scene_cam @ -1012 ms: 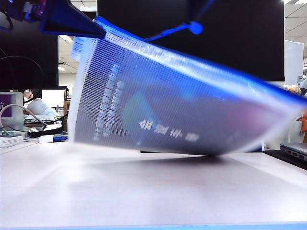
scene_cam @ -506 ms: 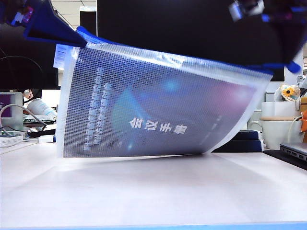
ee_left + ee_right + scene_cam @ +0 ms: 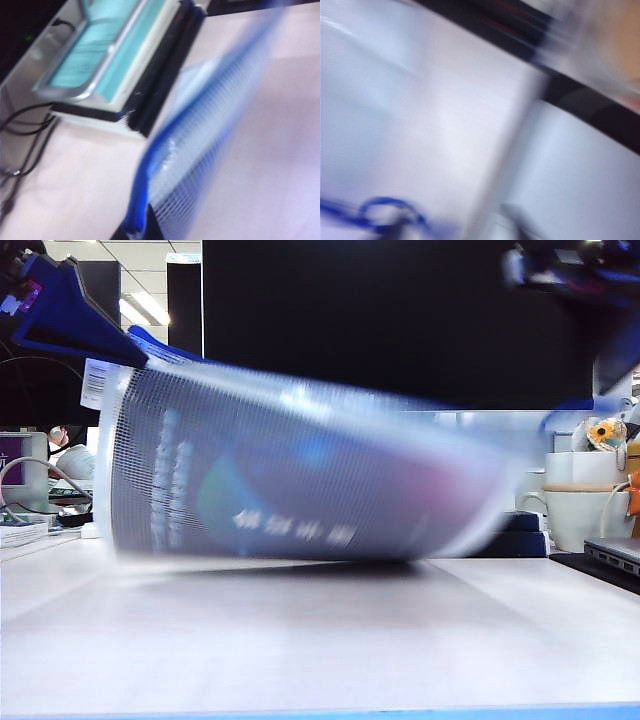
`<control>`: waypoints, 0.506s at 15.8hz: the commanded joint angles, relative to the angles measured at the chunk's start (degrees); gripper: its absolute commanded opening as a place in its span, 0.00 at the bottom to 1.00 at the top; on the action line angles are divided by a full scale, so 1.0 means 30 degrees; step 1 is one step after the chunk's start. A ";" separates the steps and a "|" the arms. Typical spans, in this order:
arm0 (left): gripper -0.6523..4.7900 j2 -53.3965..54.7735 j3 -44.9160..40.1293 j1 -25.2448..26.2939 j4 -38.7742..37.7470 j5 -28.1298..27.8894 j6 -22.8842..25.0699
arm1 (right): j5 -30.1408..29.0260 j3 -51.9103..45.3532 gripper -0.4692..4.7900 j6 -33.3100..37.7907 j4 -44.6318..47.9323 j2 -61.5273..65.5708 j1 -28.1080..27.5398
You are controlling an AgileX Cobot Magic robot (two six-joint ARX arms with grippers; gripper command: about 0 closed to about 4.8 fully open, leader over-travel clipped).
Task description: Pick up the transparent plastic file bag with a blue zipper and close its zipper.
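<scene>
Bag: the transparent plastic file bag [image 3: 300,475] hangs by its upper corner at 10 o'clock in my exterior view, its lower edge resting on the white table [image 3: 320,640]; blurred print shows through the mesh.
Zipper: the zipper [image 3: 142,185] runs blue along the bag's top edge; a blue cord loop [image 3: 390,212] shows in my right wrist view.
Surroundings: cups [image 3: 580,505] and a laptop edge at 3 o'clock, a dark monitor [image 3: 400,320] behind, stacked books [image 3: 125,60] beside the bag on the left wrist side.
Left arm: the left gripper [image 3: 75,325] sits high at 10 o'clock, clamped on the bag's corner.
Right arm: the right gripper [image 3: 575,275] is a blur at 1 o'clock, above the bag's far end; I cannot tell how its jaws stand or whether it touches anything.
</scene>
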 commanded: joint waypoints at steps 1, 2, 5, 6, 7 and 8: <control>0.11 -0.0029 0.0080 -0.0029 0.0131 0.0051 -0.0007 | -0.5668 0.0066 0.97 0.0131 0.0765 -0.0007 0.0044; 0.11 -0.0015 0.0080 -0.0029 0.0124 0.0051 -0.0007 | -0.5399 0.0066 0.97 0.0131 0.0874 -0.0007 0.0036; 0.11 0.0066 0.0066 -0.0029 0.0095 0.0000 -0.0015 | -0.3599 0.0066 0.97 0.0124 0.1005 -0.0007 0.0036; 0.11 0.0066 0.0066 -0.0029 0.0087 0.0007 -0.0022 | -0.3410 0.0066 0.97 0.0131 0.1013 -0.0007 0.0036; 0.11 0.0066 0.0066 -0.0036 0.0080 0.0022 -0.0015 | -0.3322 0.0066 0.97 0.0124 0.1027 -0.0007 0.0036; 0.19 0.0058 0.0066 -0.0036 -0.0117 0.0087 -0.0007 | -0.3315 0.0066 0.97 0.0124 0.1202 -0.0007 0.0036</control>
